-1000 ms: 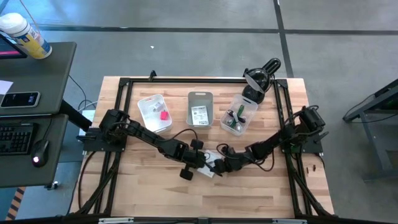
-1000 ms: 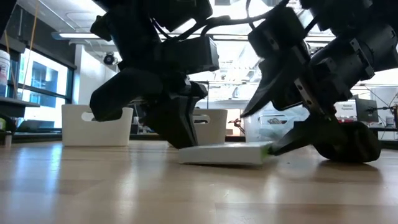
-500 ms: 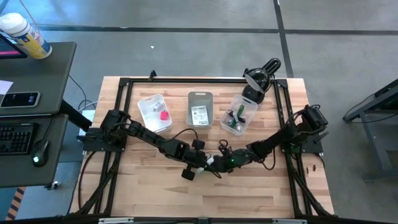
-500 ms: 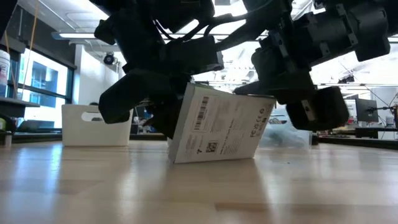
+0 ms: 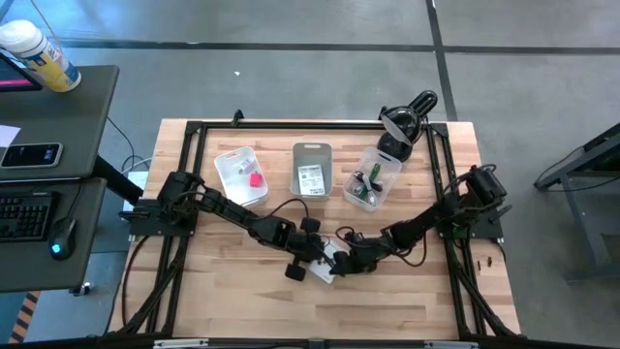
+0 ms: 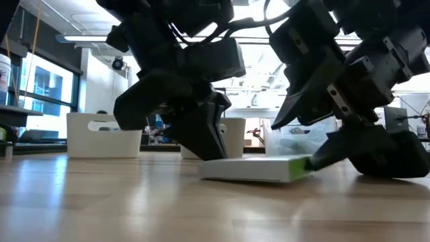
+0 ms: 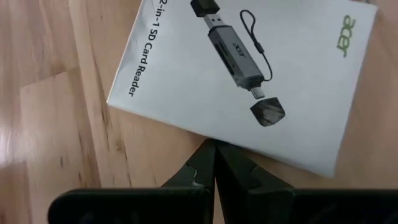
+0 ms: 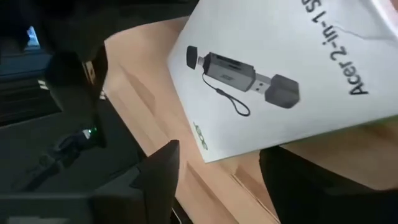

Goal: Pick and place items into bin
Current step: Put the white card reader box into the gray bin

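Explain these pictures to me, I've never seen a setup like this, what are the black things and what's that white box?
The black things are two robot arms at a wooden table, each ending in a two-finger gripper. One picture looks straight down from above, one looks level across the tabletop, and two come from cameras on the arms' wrists. Both arms meet at a flat white card reader box lying on the wood. The left gripper is shut, its tip pressed at one edge of the box. The right gripper is open, its fingers reaching around the opposite edge; it does not hold the box yet. At the far side stand three bins: a white bin with a pink block, a grey bin and a clear bin.
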Robot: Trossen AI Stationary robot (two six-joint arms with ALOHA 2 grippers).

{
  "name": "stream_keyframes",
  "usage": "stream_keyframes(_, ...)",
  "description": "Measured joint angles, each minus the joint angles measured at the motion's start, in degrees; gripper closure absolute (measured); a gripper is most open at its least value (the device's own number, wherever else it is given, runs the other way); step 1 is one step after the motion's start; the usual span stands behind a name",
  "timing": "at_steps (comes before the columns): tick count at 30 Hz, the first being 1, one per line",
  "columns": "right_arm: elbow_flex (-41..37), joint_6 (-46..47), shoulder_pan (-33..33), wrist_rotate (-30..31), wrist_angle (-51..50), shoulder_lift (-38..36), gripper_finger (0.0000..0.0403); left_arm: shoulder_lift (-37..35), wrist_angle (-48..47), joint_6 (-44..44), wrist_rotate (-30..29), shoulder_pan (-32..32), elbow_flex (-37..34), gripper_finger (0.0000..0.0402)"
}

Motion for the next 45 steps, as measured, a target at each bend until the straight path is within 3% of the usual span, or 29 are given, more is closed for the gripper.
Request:
stream_keyframes(8, 0.04, -0.13, -0.73, -6.92, -0.67, -0.11, 0.0115, 0.20, 2.66, -1.11, 4.81, -0.18, -0.10, 0.0401)
stream_keyframes(12, 0.24, 1.15, -1.86, -9.31, -2.56, -0.18, 0.0094, 0.20, 3.31, -1.08, 5.80, -0.42, -0.10, 0.0401)
stream_keyframes(18, 0.24, 1.84, -2.03, -9.12, -4.71, -1.03, 0.0092, 0.17, 3.13, -0.84, 4.46, -0.26, -0.01, 0.0401)
stream_keyframes(28, 0.20, 2.99, -0.53, -4.45, -22.27, -8.62, 0.0091, -2.00, 3.18, -0.09, 3.71, 0.07, 0.17, 0.0401)
stream_keyframes(45, 3.50, 3.59, -2.40, -2.74, -22.28, -5.95, 0.0092, -1.21, 5.70, -1.10, 4.73, 0.70, 0.19, 0.0401)
